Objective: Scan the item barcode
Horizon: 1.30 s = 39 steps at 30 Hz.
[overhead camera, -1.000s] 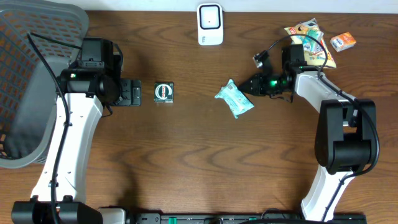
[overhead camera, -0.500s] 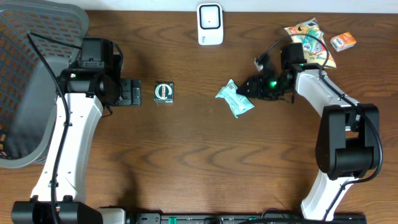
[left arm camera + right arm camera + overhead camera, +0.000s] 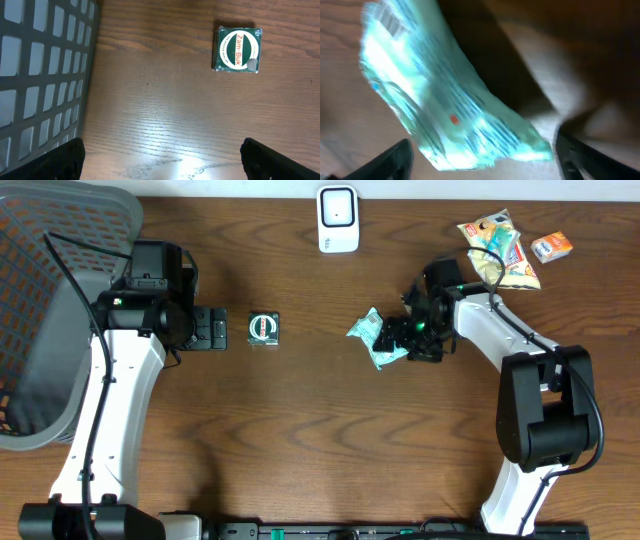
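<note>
We see the big brown table (image 3: 300, 430) under both of our arms. The grey net basket (image 3: 40, 330) sits out past our left hand (image 3: 165, 157), on its outer side. The left hand is open wide and holds nothing. Only bare wood lies between its fingers.

Our right hand (image 3: 485, 152) is open wide too. It is down low at the table. The yellow snack bag (image 3: 500, 245) lies beyond it, well apart, on its outer side. The white scanner (image 3: 338, 218) stands at the far edge of the table, off to the inner side of the right hand and well apart from it.

The blue-green packet (image 3: 445, 100) is the thing we think we must scan. It lies on the table right between the fingers of the right hand. The close picture is blurry, so we cannot tell if the fingers touch it. One corner shows the thin stripes of the barcode.

The little green tin (image 3: 237, 49) lies just to the inner side of the left hand. The small orange box (image 3: 551, 247) lies beside the snack bag, far from the right hand.

We think the job is only starting. The packet is not yet lifted and is not at the scanner. We must pinch it, carry it over, and show its stripes.
</note>
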Each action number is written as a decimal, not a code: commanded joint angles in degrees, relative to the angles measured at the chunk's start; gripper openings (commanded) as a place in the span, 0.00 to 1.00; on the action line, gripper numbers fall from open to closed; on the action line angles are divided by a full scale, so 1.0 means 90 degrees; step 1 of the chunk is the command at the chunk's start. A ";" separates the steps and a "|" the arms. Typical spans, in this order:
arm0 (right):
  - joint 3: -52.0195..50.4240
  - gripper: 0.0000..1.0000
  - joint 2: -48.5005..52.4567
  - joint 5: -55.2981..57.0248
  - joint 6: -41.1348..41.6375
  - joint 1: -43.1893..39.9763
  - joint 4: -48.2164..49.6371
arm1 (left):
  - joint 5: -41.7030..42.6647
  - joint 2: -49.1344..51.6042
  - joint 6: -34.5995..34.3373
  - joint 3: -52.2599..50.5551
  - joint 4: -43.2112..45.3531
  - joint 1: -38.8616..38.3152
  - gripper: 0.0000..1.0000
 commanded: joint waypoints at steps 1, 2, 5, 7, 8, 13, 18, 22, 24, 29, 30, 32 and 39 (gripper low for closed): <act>0.0000 0.72 -0.0117 0.0102 0.0457 0.0012 -0.0272 | -0.0058 0.0036 0.0041 -0.0044 -0.0005 -0.0002 0.97; 0.0000 0.68 -0.0117 0.0102 0.0457 0.0012 -0.0282 | -0.0058 0.0036 0.0041 -0.0044 -0.0005 -0.0002 0.98; 0.0000 0.61 -0.0117 0.0104 0.0486 0.0019 -0.0158 | -0.0058 0.0036 0.0039 -0.0044 -0.0005 -0.0002 0.98; 0.0000 0.59 -0.0117 0.0124 0.0525 0.0017 0.0168 | -0.0058 0.0036 0.0041 -0.0044 -0.0002 -0.0002 0.97; 0.0000 0.59 -0.0117 0.0192 0.0525 0.0012 0.0364 | -0.0058 0.0036 0.0041 -0.0044 -0.0005 -0.0002 0.98; 0.0000 0.59 -0.0117 0.0022 0.0549 -0.0078 0.1494 | -0.0058 0.0036 0.0041 -0.0044 -0.0005 -0.0002 0.98; 0.0002 0.64 -0.0117 -0.0641 0.0695 -0.0231 0.2416 | -0.0058 0.0036 0.0041 -0.0044 -0.0005 -0.0002 0.98; 0.0034 0.54 -0.0121 -0.1071 0.0692 -0.0432 0.2509 | -0.0058 0.0036 0.0041 -0.0044 -0.0005 -0.0002 0.98; 0.0046 0.46 -0.0136 -0.1061 0.0678 -0.0559 0.2225 | -0.0058 0.0036 0.0039 -0.0044 -0.0005 -0.0002 0.98; 0.0046 0.19 -0.0148 -0.0957 0.0328 -0.1022 0.1190 | -0.0058 0.0036 0.0041 -0.0044 -0.0005 -0.0002 0.98; 0.0046 0.10 -0.0148 -0.1044 0.0328 -0.1115 0.0879 | -0.0058 0.0036 0.0041 -0.0044 -0.0005 -0.0002 0.98; 0.0046 0.01 -0.0148 -0.1273 0.0325 -0.1224 0.0277 | -0.0058 0.0036 0.0041 -0.0044 -0.0002 -0.0002 0.98; -0.0029 0.06 -0.0146 -0.1236 0.0284 -0.0996 -0.0661 | -0.0058 0.0036 0.0041 -0.0044 -0.0002 -0.0002 0.98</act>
